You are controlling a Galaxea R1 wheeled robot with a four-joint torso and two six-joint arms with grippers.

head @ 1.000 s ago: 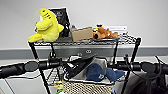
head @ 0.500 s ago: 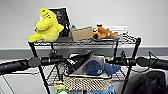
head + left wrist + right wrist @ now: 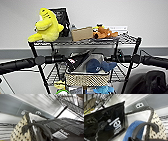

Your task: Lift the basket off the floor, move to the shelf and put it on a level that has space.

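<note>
The basket (image 3: 87, 78) sits farther in than a moment ago, at the shelf's (image 3: 130, 62) second level (image 3: 117, 75), under the yellow plush (image 3: 47, 25) tier. Both arms flank it; the left gripper (image 3: 65, 60) and right gripper (image 3: 108, 59) both grip it.

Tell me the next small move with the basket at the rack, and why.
Probably ease the basket further forward onto the second tier before lowering. Both arms hold it at that tier's height, under the top tier with the yellow plush, but its front wall seems to sit at the rack's front edge.
</note>
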